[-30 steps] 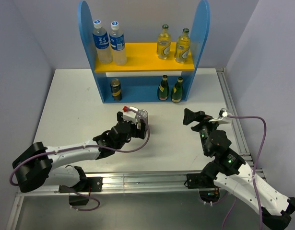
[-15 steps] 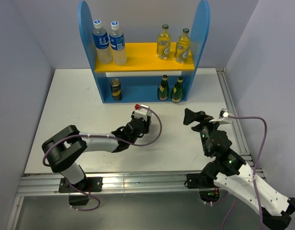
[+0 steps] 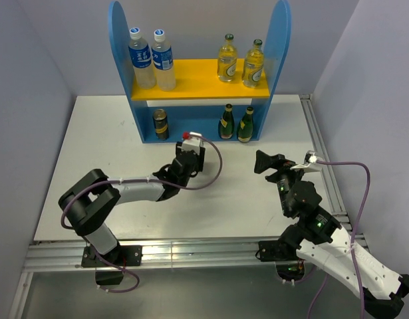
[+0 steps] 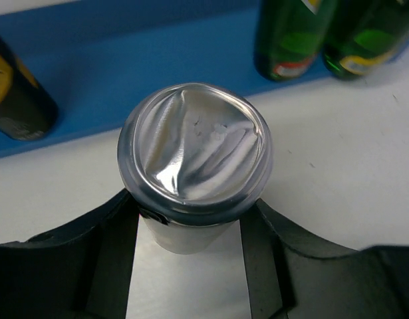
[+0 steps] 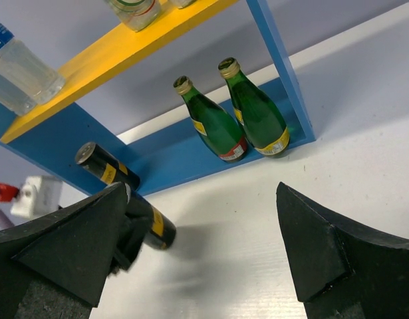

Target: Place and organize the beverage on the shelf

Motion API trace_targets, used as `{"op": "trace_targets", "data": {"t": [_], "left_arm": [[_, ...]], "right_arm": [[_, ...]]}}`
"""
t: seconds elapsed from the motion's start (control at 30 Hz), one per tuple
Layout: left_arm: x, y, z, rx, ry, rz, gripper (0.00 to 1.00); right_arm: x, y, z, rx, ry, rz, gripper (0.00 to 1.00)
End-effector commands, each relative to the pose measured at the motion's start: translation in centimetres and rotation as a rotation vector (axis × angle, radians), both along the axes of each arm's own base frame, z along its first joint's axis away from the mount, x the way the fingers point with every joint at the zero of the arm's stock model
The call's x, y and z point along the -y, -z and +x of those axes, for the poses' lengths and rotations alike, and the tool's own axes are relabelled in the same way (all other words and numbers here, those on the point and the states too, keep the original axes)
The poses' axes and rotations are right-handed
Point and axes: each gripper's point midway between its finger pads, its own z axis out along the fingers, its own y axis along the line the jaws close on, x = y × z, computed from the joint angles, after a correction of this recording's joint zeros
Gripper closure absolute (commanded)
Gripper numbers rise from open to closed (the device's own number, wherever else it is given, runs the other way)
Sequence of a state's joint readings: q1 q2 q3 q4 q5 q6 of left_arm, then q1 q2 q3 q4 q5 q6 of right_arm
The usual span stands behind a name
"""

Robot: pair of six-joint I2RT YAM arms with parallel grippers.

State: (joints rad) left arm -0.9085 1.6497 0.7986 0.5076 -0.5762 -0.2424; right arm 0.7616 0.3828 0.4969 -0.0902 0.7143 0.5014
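My left gripper (image 3: 191, 154) is shut on a silver-topped dark can (image 4: 194, 156), fingers on either side of its body, just in front of the shelf (image 3: 278, 40). The right wrist view shows that can (image 5: 151, 226) tilted with a shadow under it. Another can (image 3: 161, 123) stands at the left of the blue lower compartment, and two green bottles (image 3: 226, 121) stand at its right. Two pale-yellow bottles (image 3: 227, 58) stand on the right of the yellow board (image 3: 197, 80). My right gripper (image 3: 261, 161) is open and empty, facing the shelf from the table's right.
Two taller blue-labelled plastic bottles (image 3: 141, 58) stand on the left of the yellow board. The lower compartment has a gap between the can and the green bottles. A metal rail (image 3: 324, 153) runs along the table's right edge.
My left arm has swung from the middle of the table toward the shelf's lower compartment, and its jaws have closed round the can. The right arm has not moved.
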Motion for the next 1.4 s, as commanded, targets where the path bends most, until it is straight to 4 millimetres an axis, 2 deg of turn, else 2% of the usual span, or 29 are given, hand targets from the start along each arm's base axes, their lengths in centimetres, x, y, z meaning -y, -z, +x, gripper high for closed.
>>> {"op": "trace_targets", "data": {"t": [0.0, 0.2, 0.27, 0.3, 0.37, 0.4, 0.47, 0.53, 0.57, 0.73, 1.1, 1.2, 1.23, 1.33, 1.37], "left_arm": [[-1.2, -9.4, 4.0, 0.197, -0.070, -0.191, 1.00], [-3.4, -11.9, 8.2, 0.265, -0.116, -0.238, 1.00], [-4.2, -11.6, 9.7, 0.271, -0.133, -0.240, 1.00], [-4.1, -12.2, 10.4, 0.282, -0.130, -0.251, 1.00], [-4.8, -11.5, 11.8, 0.283, -0.149, -0.245, 1.00], [-4.7, -12.0, 12.4, 0.293, -0.152, -0.256, 1.00], [-5.1, -10.8, 13.7, 0.282, -0.173, -0.245, 1.00], [-5.0, -10.9, 14.7, 0.285, -0.176, -0.257, 1.00], [-5.4, -10.0, 15.3, 0.271, -0.191, -0.246, 1.00], [-5.8, -8.8, 16.6, 0.262, -0.209, -0.242, 1.00], [-7.2, -7.3, 17.2, 0.256, -0.260, -0.219, 1.00], [-7.3, -7.2, 17.3, 0.253, -0.263, -0.213, 0.73], [-7.3, -7.4, 17.3, 0.254, -0.261, -0.213, 0.48], [-7.1, -7.3, 17.2, 0.247, -0.249, -0.211, 0.21], [-7.1, -7.1, 17.1, 0.239, -0.247, -0.209, 0.18]], "right_arm": [[-0.5, -0.3, 0.1, 0.014, -0.011, 0.021, 0.00], [-0.6, -0.2, 0.3, 0.009, -0.013, 0.015, 0.00], [-0.7, -0.1, 0.3, 0.007, -0.014, 0.013, 0.00], [-0.7, 0.0, 0.3, 0.006, -0.013, 0.014, 0.00], [-0.8, 0.1, 0.4, 0.004, -0.013, 0.008, 0.00], [-0.8, 0.1, 0.5, 0.004, -0.013, 0.008, 0.00], [-0.9, 0.2, 0.6, -0.001, -0.010, 0.004, 0.00], [-0.9, 0.3, 0.7, -0.003, -0.006, 0.002, 0.00], [-0.8, 0.3, 0.8, -0.005, 0.000, 0.000, 0.00], [-0.8, 0.3, 0.8, -0.005, 0.004, -0.002, 0.00], [-1.0, 0.6, 1.0, -0.014, 0.003, -0.010, 0.00], [-0.9, 0.5, 1.0, -0.014, 0.004, -0.010, 0.00], [-0.9, 0.6, 0.9, -0.015, 0.004, -0.011, 0.00], [-0.9, 0.5, 0.9, -0.013, 0.004, -0.009, 0.00], [-0.9, 0.5, 0.9, -0.012, 0.003, -0.010, 0.00]]}}
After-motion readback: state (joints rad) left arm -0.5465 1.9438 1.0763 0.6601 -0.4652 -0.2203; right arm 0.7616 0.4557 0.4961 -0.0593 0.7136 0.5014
